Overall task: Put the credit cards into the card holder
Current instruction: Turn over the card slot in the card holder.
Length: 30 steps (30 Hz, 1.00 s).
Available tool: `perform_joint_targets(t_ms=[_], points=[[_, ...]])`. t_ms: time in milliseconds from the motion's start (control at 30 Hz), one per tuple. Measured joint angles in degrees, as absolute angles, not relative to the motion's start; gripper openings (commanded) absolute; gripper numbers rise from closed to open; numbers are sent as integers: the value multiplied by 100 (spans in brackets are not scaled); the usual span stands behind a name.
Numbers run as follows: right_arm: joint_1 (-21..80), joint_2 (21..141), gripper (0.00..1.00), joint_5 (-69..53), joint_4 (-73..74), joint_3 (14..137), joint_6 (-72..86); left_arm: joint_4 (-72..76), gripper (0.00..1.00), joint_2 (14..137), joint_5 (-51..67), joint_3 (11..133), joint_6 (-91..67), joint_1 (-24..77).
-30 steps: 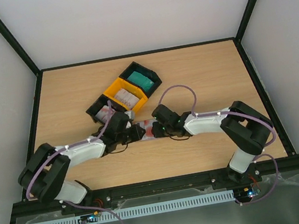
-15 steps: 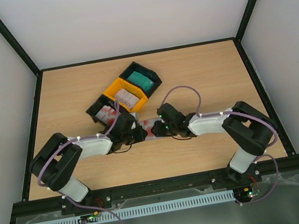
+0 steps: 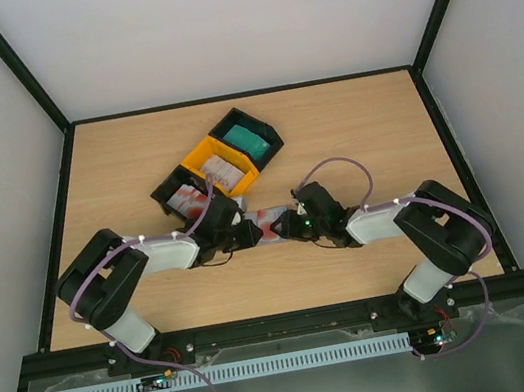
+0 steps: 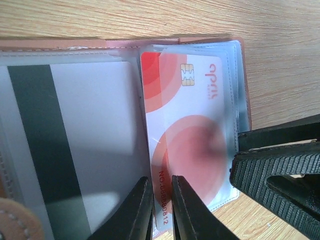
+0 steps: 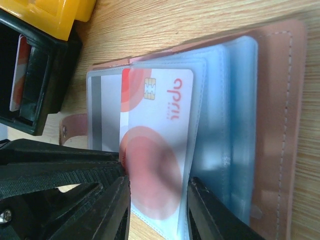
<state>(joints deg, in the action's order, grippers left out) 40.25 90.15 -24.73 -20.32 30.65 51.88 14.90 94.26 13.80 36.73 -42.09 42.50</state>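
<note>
Since a second ago your right arm has drawn back toward its own side, so the open card holder (image 3: 269, 223) shows more plainly between the two tools. Your left arm's elbow has also swung in nearer the middle.

At the back left of the worktop (image 3: 362, 128), three trays sit in a slanted row:
- a black tray (image 3: 162, 191) with a red-and-white stack (image 3: 186, 201)
- a yellow tray (image 3: 198, 153) with a pale stack (image 3: 222, 170)
- a second black tray (image 3: 262, 127) with a teal stack (image 3: 248, 138)

Nearer you, your left tool (image 4: 160, 182) is almost closed. It pinches the near edge of a red-and-white card (image 4: 185, 125), which lies partly inside a clear sleeve (image 4: 229, 100) of the card holder. Left of that card, another sleeve holds a grey card (image 4: 95, 140) with a dark stripe. The card holder lies opened flat on the worktop, near the trays.

Your right tool (image 5: 159, 187) has its fingers partly apart, astride the end of the same clear sleeve. You cannot tell whether they clamp it or only rest against it.
</note>
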Motion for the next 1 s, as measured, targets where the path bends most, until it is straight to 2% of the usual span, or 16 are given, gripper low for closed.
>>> perform_joint_targets(t_ms=[367,567,700,867,1000], points=[[3953,9231,29,-3030,-3444,2545,5848,1570,14,9483,1461,3677,-4202,4248],[3944,9275,16,-3002,-3542,2523,5922,1605,14,9502,1479,3675,-4259,4248],[3944,9279,3,-2842,-3389,2571,5806,1603,22,9491,1476,3675,-4263,4248],[3946,9264,2,-2674,-2871,2834,5516,1387,35,9251,1415,3669,-4274,4259],[3951,9203,2,-2458,-2023,3286,5155,1057,39,8711,1142,3669,-4254,4259]])
